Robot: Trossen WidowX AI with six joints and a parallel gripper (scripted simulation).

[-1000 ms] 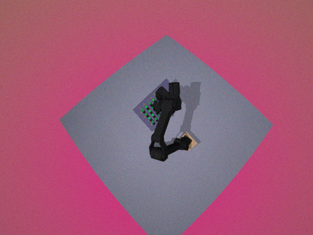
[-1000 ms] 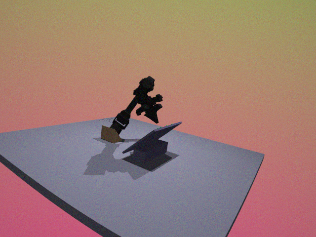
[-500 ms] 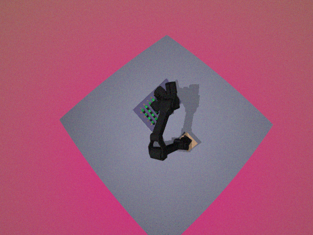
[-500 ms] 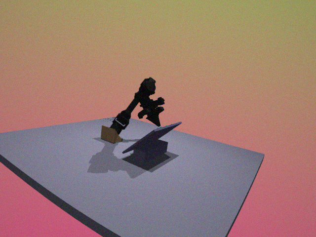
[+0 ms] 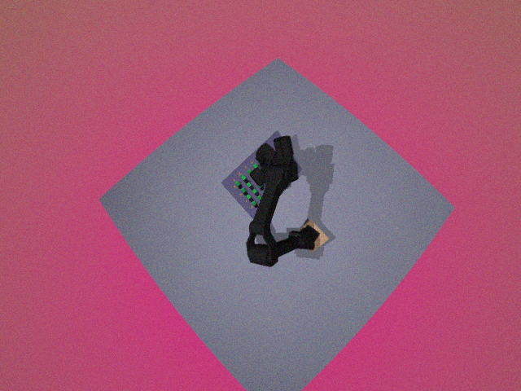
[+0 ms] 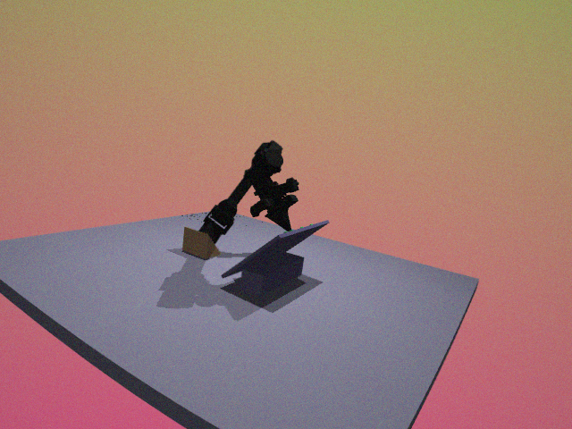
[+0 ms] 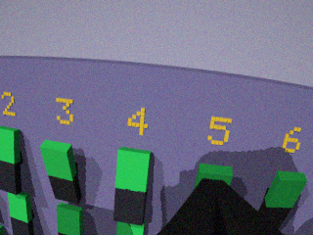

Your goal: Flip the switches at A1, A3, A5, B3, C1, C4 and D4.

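A black six-joint robot arm stands on a small tan block base on a large grey-blue square worktop. The arm reaches from its base over a purple tilted switch panel, which sits on a dark box-shaped support near the middle of the worktop. In the exterior view the panel slopes up toward its far edge, and the black tool comes down to the panel close to that high far edge.

In the wrist view the tool appears as one dark pointed shape; its two fingers are pressed together with nothing between them. The tip lies at the green end of the rocker switch under the yellow number 5, in the farthest row. This A5 switch is partly hidden by the tool, so only its green far end shows, and I cannot tell if the tip really touches it.

To the left, the switch under number 4 shows a bright green far end and a black near end, and the switch under number 3 looks the same. To the right, the switch under number 6 shows its green top just beside the tool. More green and black switches of the next row show below. In the top view the arm covers the far right part of the panel.
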